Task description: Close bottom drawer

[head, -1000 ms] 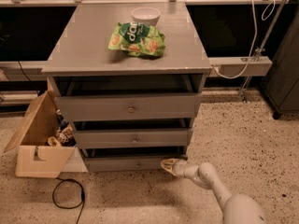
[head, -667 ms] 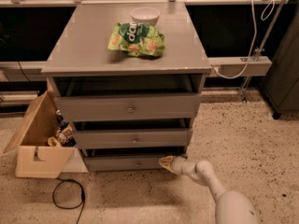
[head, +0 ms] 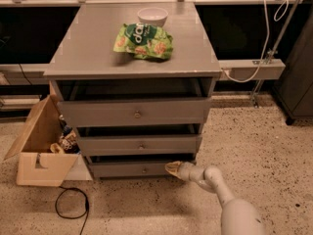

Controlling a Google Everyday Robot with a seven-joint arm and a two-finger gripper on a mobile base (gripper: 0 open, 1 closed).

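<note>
- Three grey drawers [head: 134, 112].
- One white bowl [head: 152, 16].
- One green snack bag [head: 143, 41].
- One cardboard box [head: 41, 151].
- One gripper [head: 172, 168], at the bottom drawer [head: 129, 170] front.

The claw [head: 172, 168] moved slightly to the left, from just in front of the bottom drawer [head: 142, 170] to the right end of its front panel, touching or nearly so. The arm [head: 215, 180] reached further in behind it. Whether the drawer itself slid inward could not be told.
</note>
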